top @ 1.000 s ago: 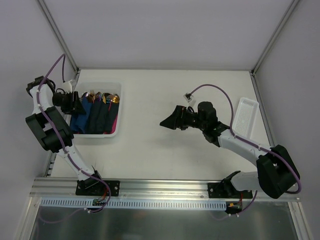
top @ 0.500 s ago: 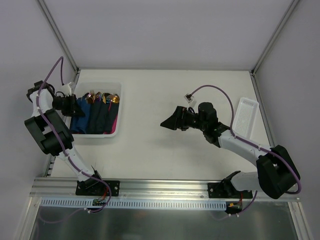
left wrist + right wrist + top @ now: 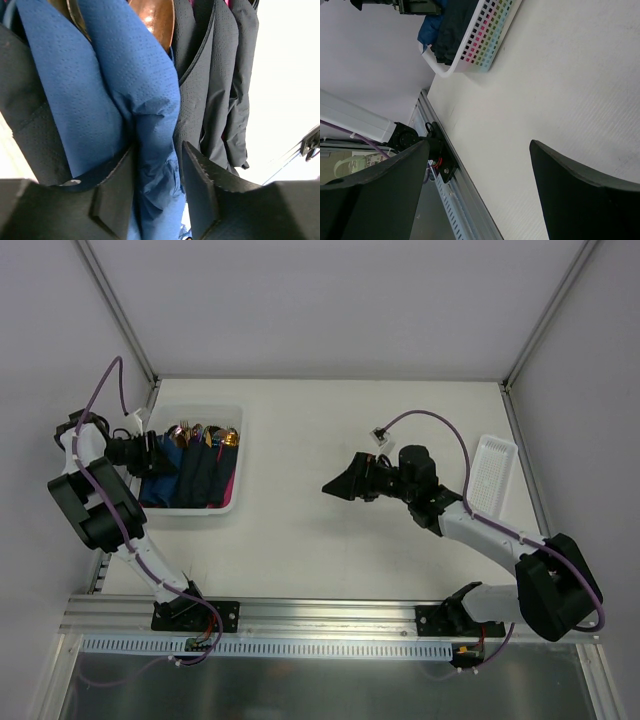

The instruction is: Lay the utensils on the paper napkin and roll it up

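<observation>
A white basket [image 3: 243,455] at the table's left holds several rolled napkins, blue and dark navy, with gold-bronze utensils [image 3: 200,430] poking out at the far end. My left gripper [image 3: 155,452] is inside the basket at its left side. In the left wrist view its fingers [image 3: 158,150] straddle and pinch a fold of a blue paper napkin [image 3: 150,85]. A bronze spoon bowl [image 3: 157,22] shows above it, and dark navy napkins [image 3: 220,75] lie to the right. My right gripper [image 3: 335,485] hovers open and empty over the table's middle [image 3: 480,145].
A white perforated tray [image 3: 492,472] lies at the right edge. A pink napkin [image 3: 230,485] shows at the basket's right side. The basket also shows in the right wrist view [image 3: 490,45]. A purple cable with a small connector [image 3: 378,435] loops above the right arm.
My left gripper has shifted slightly toward the near side inside the basket. My right arm has barely moved.
</observation>
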